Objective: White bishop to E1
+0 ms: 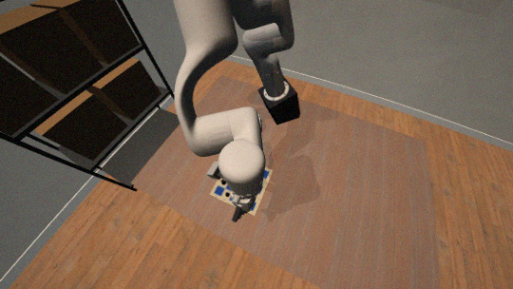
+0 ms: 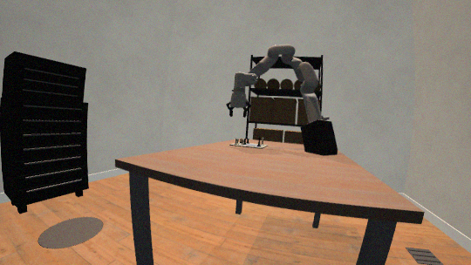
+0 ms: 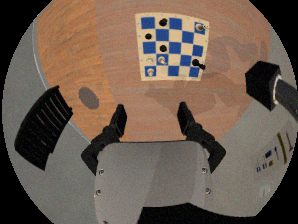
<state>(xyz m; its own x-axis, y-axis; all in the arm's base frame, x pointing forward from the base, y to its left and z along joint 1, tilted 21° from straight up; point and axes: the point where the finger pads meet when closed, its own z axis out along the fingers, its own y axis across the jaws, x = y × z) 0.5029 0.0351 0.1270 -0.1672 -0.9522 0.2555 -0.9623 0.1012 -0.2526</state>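
The claw (image 3: 150, 123) hangs high above the wooden desk (image 2: 279, 174) with its fingers spread wide and nothing between them. Directly below and just ahead of it lies the small blue-and-white chessboard (image 3: 173, 47), carrying a handful of dark and pale pieces. The white bishop is too small to pick out among them.
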